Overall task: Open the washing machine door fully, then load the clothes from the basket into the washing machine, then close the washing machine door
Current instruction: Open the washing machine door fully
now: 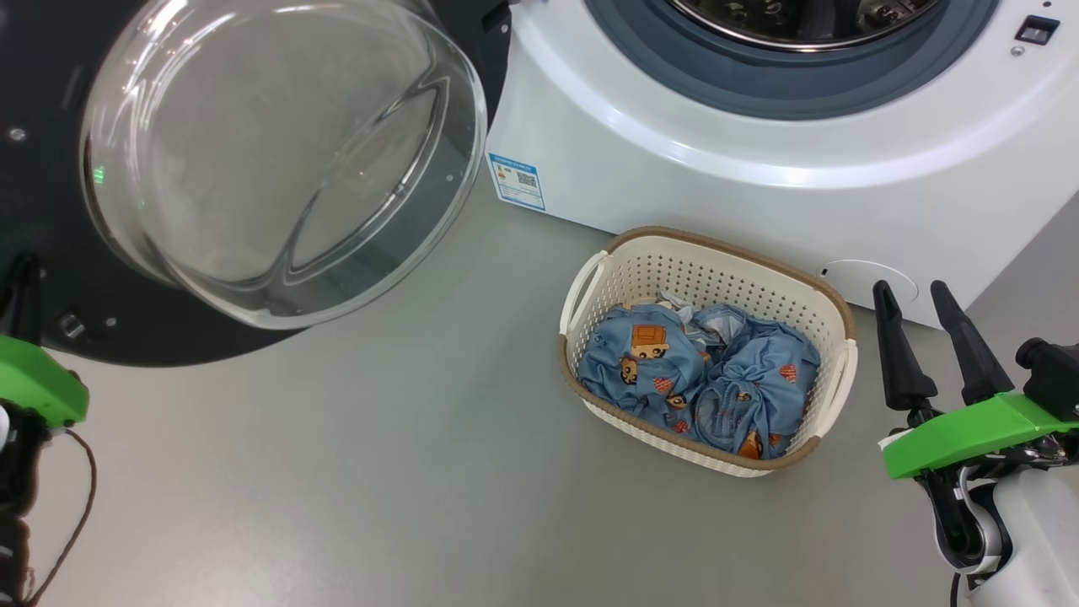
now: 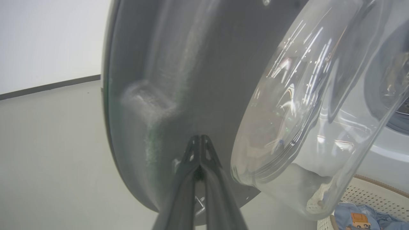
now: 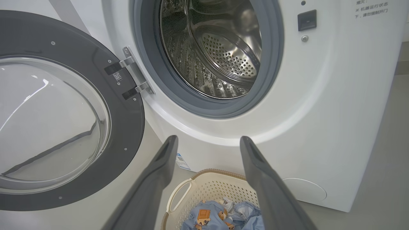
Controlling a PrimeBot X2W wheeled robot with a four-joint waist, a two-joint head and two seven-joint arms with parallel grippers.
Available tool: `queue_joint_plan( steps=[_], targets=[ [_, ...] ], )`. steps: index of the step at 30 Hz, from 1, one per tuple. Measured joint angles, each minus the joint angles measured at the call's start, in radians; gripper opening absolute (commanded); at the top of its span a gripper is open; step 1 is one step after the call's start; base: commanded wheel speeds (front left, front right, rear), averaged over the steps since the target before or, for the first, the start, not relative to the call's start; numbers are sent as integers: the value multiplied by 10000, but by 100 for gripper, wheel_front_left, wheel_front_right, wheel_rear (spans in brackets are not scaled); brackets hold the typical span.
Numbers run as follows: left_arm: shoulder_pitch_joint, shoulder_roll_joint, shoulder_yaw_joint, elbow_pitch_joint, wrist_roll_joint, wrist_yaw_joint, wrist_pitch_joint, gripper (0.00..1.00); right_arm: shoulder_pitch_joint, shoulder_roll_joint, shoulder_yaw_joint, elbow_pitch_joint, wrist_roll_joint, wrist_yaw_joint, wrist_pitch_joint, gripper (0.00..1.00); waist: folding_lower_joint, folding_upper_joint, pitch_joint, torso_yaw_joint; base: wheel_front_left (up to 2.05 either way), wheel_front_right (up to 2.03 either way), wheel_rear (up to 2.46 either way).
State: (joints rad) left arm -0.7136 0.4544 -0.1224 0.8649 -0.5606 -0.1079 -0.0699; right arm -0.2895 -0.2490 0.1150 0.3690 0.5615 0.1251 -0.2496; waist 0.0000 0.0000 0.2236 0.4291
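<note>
The washing machine door (image 1: 42, 76) stands swung open at the left, its clear glass bowl (image 1: 278, 160) bulging toward me. My left gripper (image 2: 199, 138) is shut, its tips together against the door's dark grey inner face (image 2: 179, 64) beside the bowl. The washing machine (image 1: 759, 160) shows its steel drum (image 3: 217, 48) and grey seal (image 3: 271, 64) uncovered. On the floor before it sits the basket (image 1: 830, 308), holding the light-blue clothes (image 1: 700, 371). My right gripper (image 1: 912, 291) is open and empty, just right of the basket; its fingers (image 3: 159, 166) point level toward the washer.
Grey floor (image 1: 405, 472) spreads between door and basket. A small blue label (image 1: 516, 179) sits on the washer's lower left corner, a round filter cover (image 1: 860, 278) at the lower right. A white wall with dark skirting (image 2: 48, 86) lies behind the door.
</note>
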Motion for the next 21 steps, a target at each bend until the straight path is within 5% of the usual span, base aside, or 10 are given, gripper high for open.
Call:
queue_joint_plan(
  steps=[21],
  targets=[
    [-574, 107, -744, 1354, -2, -226, -821, 0, -4, 136, -163, 38, 4, 0, 0, 100, 0, 0, -362, -275, 0, 0, 0]
  ],
)
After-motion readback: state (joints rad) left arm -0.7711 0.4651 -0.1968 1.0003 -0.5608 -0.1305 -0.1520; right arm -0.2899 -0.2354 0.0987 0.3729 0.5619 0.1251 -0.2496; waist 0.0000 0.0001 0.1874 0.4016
